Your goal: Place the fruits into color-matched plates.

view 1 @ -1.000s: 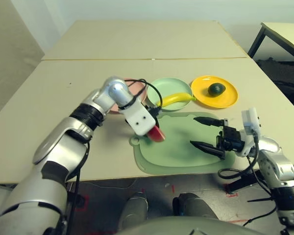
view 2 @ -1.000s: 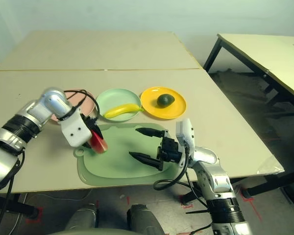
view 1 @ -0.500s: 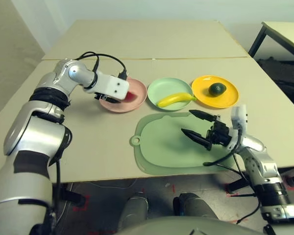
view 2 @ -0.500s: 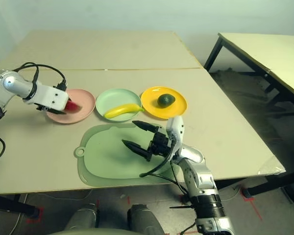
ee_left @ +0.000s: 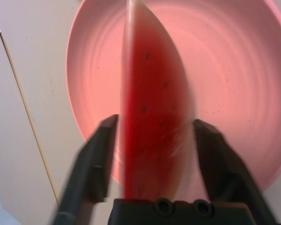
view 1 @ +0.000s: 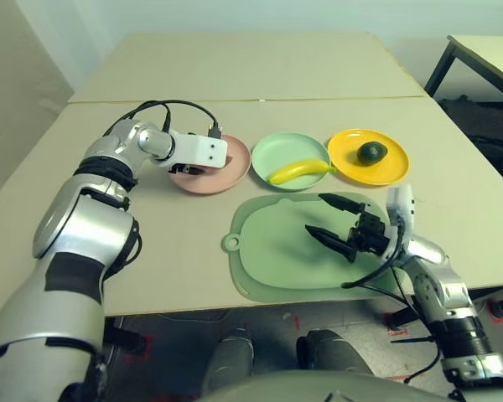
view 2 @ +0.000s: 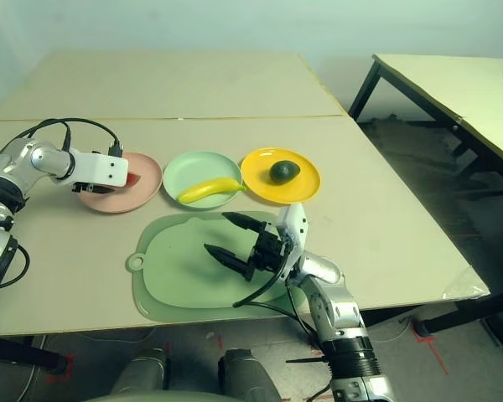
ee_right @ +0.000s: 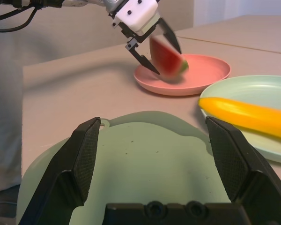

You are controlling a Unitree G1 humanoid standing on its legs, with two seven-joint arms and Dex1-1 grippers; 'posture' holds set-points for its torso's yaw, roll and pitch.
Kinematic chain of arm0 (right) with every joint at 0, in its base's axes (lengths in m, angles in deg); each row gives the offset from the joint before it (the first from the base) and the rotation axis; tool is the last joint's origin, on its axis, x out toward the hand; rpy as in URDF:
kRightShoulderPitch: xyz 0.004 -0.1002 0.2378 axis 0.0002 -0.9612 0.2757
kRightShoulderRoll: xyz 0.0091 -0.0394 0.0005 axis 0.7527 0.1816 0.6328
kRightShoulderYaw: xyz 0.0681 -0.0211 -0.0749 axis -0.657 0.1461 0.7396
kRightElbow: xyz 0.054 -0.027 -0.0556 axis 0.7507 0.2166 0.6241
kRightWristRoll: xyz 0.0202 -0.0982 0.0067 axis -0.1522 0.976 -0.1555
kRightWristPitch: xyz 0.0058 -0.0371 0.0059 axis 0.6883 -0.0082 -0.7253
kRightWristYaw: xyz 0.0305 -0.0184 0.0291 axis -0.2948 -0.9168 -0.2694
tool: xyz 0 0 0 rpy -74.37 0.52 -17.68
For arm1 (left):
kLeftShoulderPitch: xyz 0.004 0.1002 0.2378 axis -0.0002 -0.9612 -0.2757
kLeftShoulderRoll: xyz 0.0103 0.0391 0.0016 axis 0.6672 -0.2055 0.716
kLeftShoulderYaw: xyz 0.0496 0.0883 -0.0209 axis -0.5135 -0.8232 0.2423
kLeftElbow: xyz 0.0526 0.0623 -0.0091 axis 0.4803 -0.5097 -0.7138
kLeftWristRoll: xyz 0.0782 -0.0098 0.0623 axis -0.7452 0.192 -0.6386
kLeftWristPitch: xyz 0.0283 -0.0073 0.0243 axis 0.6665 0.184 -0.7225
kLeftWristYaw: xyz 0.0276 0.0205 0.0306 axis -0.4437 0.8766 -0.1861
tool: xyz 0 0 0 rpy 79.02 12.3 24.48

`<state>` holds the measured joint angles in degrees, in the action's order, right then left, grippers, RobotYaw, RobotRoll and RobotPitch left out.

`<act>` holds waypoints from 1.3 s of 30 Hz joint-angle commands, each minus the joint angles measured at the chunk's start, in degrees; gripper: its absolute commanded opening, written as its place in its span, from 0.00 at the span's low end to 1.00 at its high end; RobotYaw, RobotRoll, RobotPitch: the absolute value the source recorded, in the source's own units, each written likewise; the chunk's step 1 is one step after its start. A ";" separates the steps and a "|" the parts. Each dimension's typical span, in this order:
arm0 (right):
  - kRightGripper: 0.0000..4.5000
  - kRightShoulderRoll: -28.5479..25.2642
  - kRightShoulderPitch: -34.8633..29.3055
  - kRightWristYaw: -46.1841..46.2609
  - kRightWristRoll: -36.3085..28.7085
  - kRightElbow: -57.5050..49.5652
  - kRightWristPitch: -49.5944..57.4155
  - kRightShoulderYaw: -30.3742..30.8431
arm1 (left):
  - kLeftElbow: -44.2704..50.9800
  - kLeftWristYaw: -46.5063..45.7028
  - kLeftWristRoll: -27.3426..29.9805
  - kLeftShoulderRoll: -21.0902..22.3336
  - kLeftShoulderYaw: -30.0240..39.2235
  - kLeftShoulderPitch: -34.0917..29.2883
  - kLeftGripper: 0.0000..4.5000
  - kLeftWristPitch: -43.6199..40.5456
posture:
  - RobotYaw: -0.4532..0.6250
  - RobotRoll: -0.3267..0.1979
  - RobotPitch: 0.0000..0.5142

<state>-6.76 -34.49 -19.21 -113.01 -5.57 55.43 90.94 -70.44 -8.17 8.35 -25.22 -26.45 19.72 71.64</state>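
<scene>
I have the left gripper (ee_right: 152, 40) over the pink plate (view 1: 230, 172), at about ten o'clock on the table from the green mat (view 1: 277, 251). Its fingers (ee_left: 96, 159) stand spread to either side of the watermelon wedge (ee_left: 152, 126), with a sliver of gap on both flanks, so I read the wedge as let go, or nearly so, and sitting in the pink plate. The right gripper (view 1: 335, 224) hovers over the mat with its fingers wide and nothing between them.

The banana (view 1: 300, 170) lies in the mint green plate (view 1: 272, 149) at twelve o'clock from the mat, and the avocado (view 1: 370, 152) sits in the yellow plate (view 1: 348, 163) at one o'clock, so both look mismatched.

I judge these fruits to be light, rigid plastic with smooth skin, likely a bit slippery. I would take the banana across its middle, where the curve is thickest, and the avocado across its widest girth, since a round body may squirt out of a pinch set off centre.
</scene>
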 commanded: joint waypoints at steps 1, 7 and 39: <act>1.00 -0.39 -0.59 0.26 0.45 -0.78 0.27 0.49 | -0.80 -0.70 -0.91 -0.22 0.08 -0.62 1.00 -0.07 | 0.40 0.62 0.09; 1.00 -0.60 -0.77 0.21 0.89 -0.12 -0.08 0.44 | -0.79 -1.87 -0.06 1.41 1.81 -0.23 1.00 -0.40 | 0.41 0.62 0.09; 1.00 -4.64 -9.27 12.91 1.04 11.10 -14.78 -21.71 | 78.73 -8.21 61.45 -7.67 56.53 -69.77 1.00 -43.21 | 0.52 0.62 0.18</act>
<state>-12.23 -43.72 -8.74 -112.86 4.72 42.31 70.48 10.06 -14.43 71.04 -31.87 30.58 -49.79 27.29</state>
